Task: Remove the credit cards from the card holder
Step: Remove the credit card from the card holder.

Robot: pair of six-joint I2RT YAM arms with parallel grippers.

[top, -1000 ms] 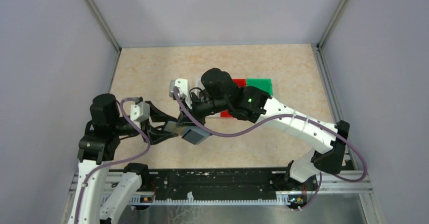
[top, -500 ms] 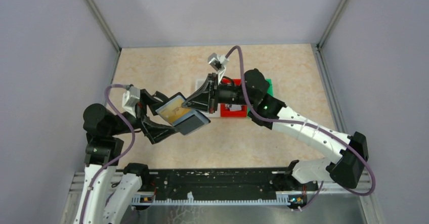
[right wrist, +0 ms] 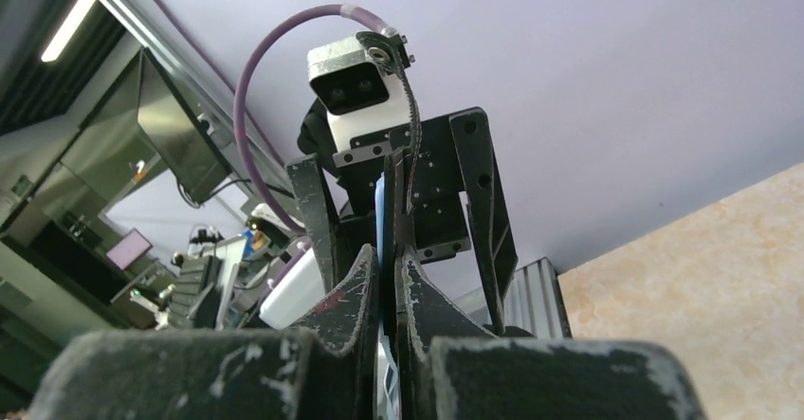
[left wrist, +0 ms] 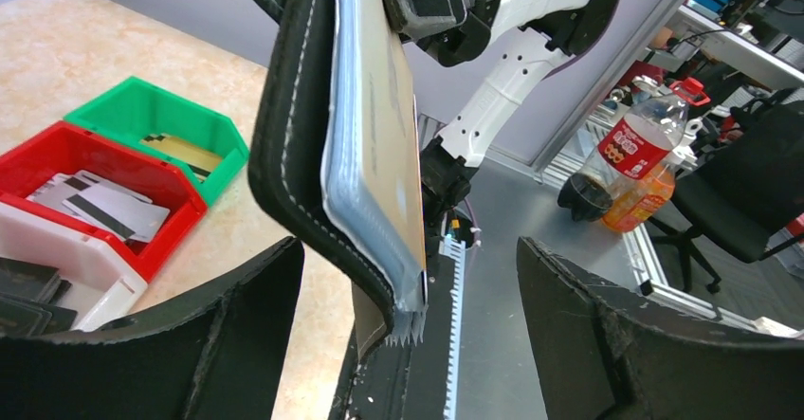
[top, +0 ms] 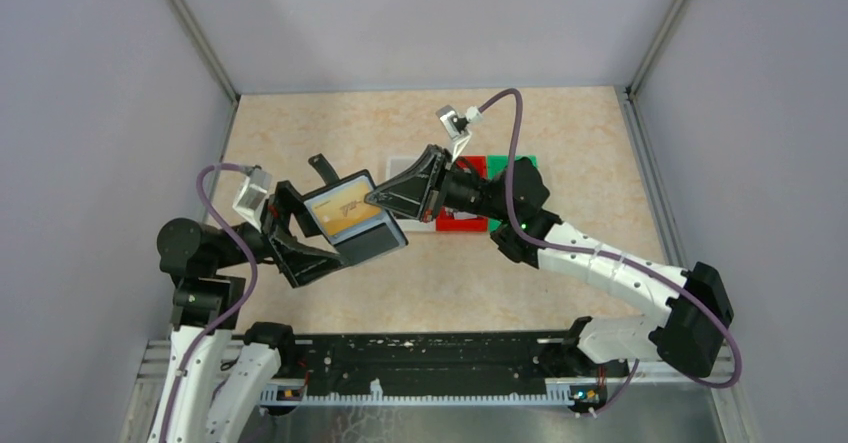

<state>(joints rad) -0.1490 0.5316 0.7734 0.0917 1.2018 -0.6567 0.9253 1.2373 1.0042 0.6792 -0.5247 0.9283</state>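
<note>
Your left arm sat folded at the left of the overhead view, its forearm reaching toward the middle. The left gripper (top: 315, 231) had its jaws spread wide on either side of the card holder (top: 352, 220) without pinching it. The card holder hung in the air at frame centre, opened out and tilted, with a gold card (top: 343, 213) tucked in its grey-blue slot. Your right arm swept in from the lower right in a long arc. The right gripper (top: 373, 200) was clamped tight on the holder's right edge and carried it alone.

Below them lay a beige marbled table (top: 300, 133), closed in by plain lilac walls (top: 100, 113), with a black rail (top: 430, 358) across the bottom. Just right of centre stood a white bin (top: 402, 168), a red bin (top: 462, 225) and a green bin (top: 527, 168), side by side.

The left wrist view showed what the overhead view did not. The holder hung edge-on between the two fingers (left wrist: 237, 316) and touched neither. Grey-white cards (left wrist: 104, 207) with a dark stripe lay in the red bin, and a second gold card (left wrist: 185, 150) lay in the green one. At the right, beyond the table, stood a bottle (left wrist: 635, 155) and a chair (left wrist: 749, 202). The right wrist view showed that gripper's fingers nearly together on a thin blue sliver.
</note>
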